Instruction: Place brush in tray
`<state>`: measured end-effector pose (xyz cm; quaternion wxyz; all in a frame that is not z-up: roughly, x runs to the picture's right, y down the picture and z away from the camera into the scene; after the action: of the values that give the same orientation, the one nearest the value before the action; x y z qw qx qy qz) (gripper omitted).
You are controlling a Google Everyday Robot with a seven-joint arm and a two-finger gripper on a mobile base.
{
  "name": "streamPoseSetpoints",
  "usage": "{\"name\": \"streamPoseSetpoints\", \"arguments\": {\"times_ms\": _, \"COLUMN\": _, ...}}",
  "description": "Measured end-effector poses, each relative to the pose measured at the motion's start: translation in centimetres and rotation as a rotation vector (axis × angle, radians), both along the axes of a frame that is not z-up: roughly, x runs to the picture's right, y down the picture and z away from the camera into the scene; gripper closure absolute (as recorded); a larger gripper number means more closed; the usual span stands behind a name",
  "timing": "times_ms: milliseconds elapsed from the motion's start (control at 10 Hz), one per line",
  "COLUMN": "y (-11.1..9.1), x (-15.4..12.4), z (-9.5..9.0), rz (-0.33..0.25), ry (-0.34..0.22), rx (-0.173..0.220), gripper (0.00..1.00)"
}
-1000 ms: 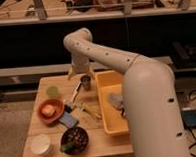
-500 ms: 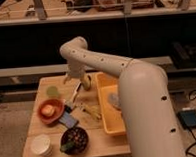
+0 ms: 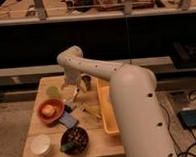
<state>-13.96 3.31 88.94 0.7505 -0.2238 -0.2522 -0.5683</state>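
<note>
My gripper (image 3: 72, 96) hangs low over the back left part of the wooden table (image 3: 103, 147), at the end of the arm that folds down from its elbow. It is open and not clamped on anything. The brush (image 3: 69, 105) seems to be the pale slim shape right under it, slanting towards 7 o'clock. It is lying on the wood. The yellow tray (image 3: 108, 123) sits near the gripper, at its 3 o'clock.

A thin handle can pivot or slip out of a shallow pinch, and the brush could then drop short of the tray wall. The sweep towards 3 o'clock passes the metal cup (image 3: 86, 82). Too low a path could clip the cup or catch the tray rim. The orange bowl (image 3: 50, 110) at 8 o'clock and the blue object (image 3: 69, 120) at 6 o'clock crowd the spot, so a careless descent could nudge them.
</note>
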Motion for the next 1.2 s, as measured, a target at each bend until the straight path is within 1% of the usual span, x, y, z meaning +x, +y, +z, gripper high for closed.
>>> {"name": "streamPoseSetpoints", "arguments": {"times_ms": 100, "y": 0.5, "x": -0.4, "z": 1.1, "rz": 0.009, "ry": 0.005, "rx": -0.012, "gripper": 0.2}}
{"name": "streamPoseSetpoints", "arguments": {"times_ms": 200, "y": 0.7, "x": -0.8, "z": 1.7, "rz": 0.019, "ry": 0.007, "rx": -0.02, "gripper": 0.2}}
{"name": "streamPoseSetpoints", "arguments": {"times_ms": 300, "y": 0.9, "x": -0.9, "z": 2.5, "rz": 0.031, "ry": 0.016, "rx": -0.03, "gripper": 0.2}}
{"name": "streamPoseSetpoints", "arguments": {"times_ms": 500, "y": 1.9, "x": -0.8, "z": 4.4, "rz": 0.051, "ry": 0.043, "rx": -0.053, "gripper": 0.2}}
{"name": "streamPoseSetpoints", "arguments": {"times_ms": 700, "y": 2.8, "x": -1.7, "z": 5.3, "rz": 0.055, "ry": 0.047, "rx": -0.065, "gripper": 0.2}}
{"name": "streamPoseSetpoints", "arguments": {"times_ms": 800, "y": 3.0, "x": -1.8, "z": 5.6, "rz": 0.054, "ry": 0.048, "rx": -0.065, "gripper": 0.2}}
{"name": "streamPoseSetpoints", "arguments": {"times_ms": 900, "y": 3.3, "x": -1.9, "z": 5.8, "rz": 0.052, "ry": 0.048, "rx": -0.065, "gripper": 0.23}}
{"name": "streamPoseSetpoints", "arguments": {"times_ms": 1100, "y": 3.8, "x": -2.3, "z": 6.0, "rz": 0.047, "ry": 0.043, "rx": -0.064, "gripper": 0.42}}
{"name": "streamPoseSetpoints", "arguments": {"times_ms": 1200, "y": 3.9, "x": -2.4, "z": 6.1, "rz": 0.046, "ry": 0.04, "rx": -0.064, "gripper": 0.5}}
